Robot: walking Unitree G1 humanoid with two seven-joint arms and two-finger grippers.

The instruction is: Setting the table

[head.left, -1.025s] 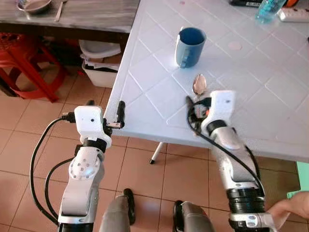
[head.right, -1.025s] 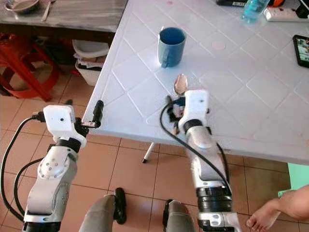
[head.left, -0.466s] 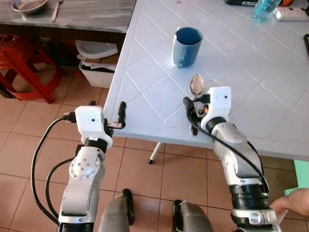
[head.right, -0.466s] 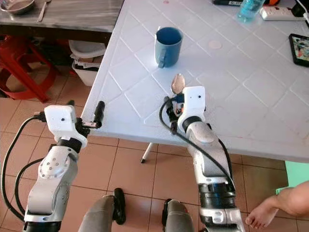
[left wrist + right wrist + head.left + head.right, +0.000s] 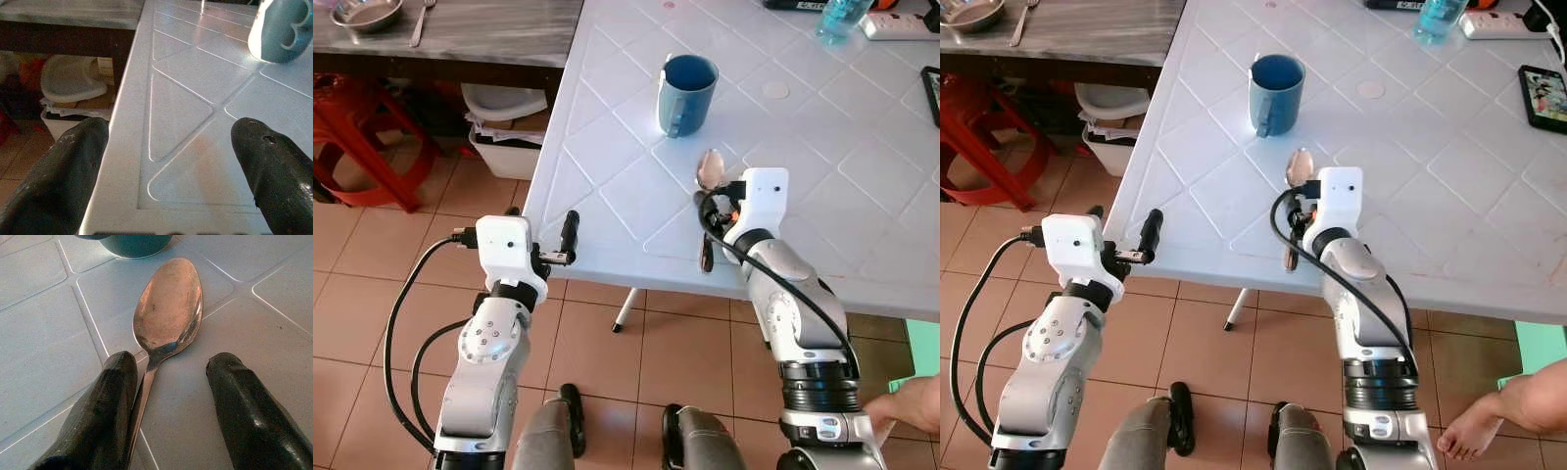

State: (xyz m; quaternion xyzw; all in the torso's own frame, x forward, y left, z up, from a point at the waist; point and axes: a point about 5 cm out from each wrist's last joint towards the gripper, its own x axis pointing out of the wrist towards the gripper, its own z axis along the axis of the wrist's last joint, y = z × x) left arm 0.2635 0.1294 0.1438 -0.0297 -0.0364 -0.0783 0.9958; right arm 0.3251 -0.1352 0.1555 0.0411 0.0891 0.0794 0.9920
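In the left eye view the spoon (image 5: 711, 172) lies flat on the white desk (image 5: 862, 196), its bowl pointing toward the blue mug (image 5: 686, 80) that stands near it at about 11 o'clock. The right claw (image 5: 708, 240) sits low over the spoon's handle near the desk's front edge, while the left claw (image 5: 570, 235) hangs just off the desk's corner, at 9 o'clock from the spoon, holding nothing. The right eye view adds a phone (image 5: 1546, 97) and a bottle (image 5: 1436, 17) well apart at the far side, and a person's bare foot (image 5: 1518, 406) low at 5 o'clock from the right arm. In the left wrist view the left claw's fingers (image 5: 58, 176) are spread wide, one beyond the desk's edge and one over its top, so any forward push could knock that finger against the rim. In the right wrist view the right claw is spread with the handle running right beside one finger (image 5: 100, 416) and well off the other. Closing from here would likely shove the handle sideways before it pinches, and a thin, flat, smooth handle could skate away, twist, or slide toward the mug. Pressing down too hard risks the fingertips jamming on the desk's grooves.
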